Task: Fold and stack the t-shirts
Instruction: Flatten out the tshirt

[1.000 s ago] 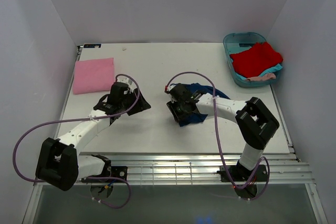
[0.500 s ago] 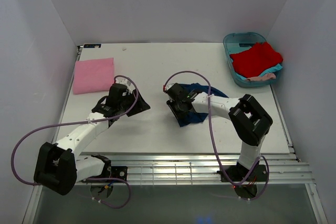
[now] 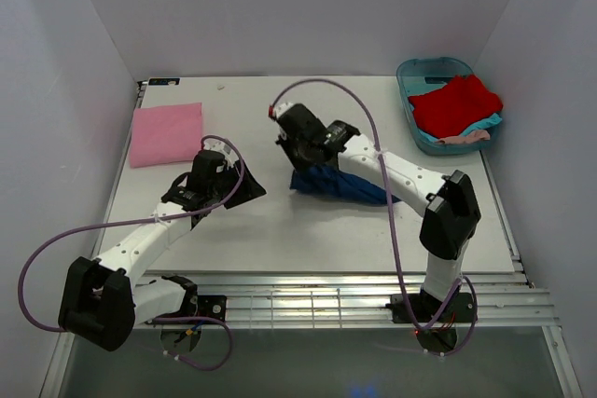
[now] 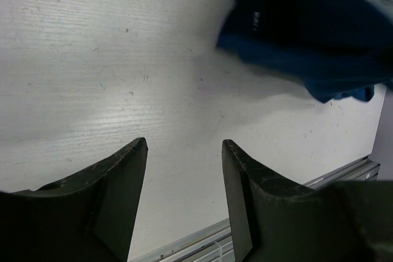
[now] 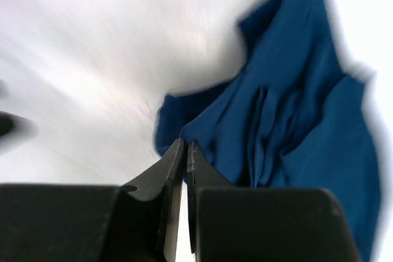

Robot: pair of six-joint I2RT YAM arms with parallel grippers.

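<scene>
Writing: you are looking at one small pale mark (image 4: 253, 14) on the navy t-shirt (image 4: 307, 23) in the left wrist view, and it is too blurred to read.
Task cloth: the navy t-shirt is being lifted crumpled off the bench near the middle, trailing from under your right arm's tool toward the right.
Right side: your right pincer (image 5: 184, 144) is pressing its fingers together with only a sliver between them, pinching an edge of the navy t-shirt; this view is smearing.
Left side: your left pincer (image 4: 184, 145) is standing open and carrying nothing, hovering over bare bench just left of the navy t-shirt without touching it.
Far left: the pink t-shirt (image 3: 166, 134) is lying folded flat in the far left corner, well apart from both arms.
Far right: the teal tub (image 3: 431, 70) is holding a heaped red t-shirt (image 3: 455, 104), with a teal t-shirt (image 3: 489, 122) and a pale cloth (image 3: 465, 138) peeking out beneath.
In the way: the right arm (image 3: 401, 179) is crossing over part of the navy t-shirt in the top view, and a purple cable (image 3: 359, 104) is arching above it.
</scene>
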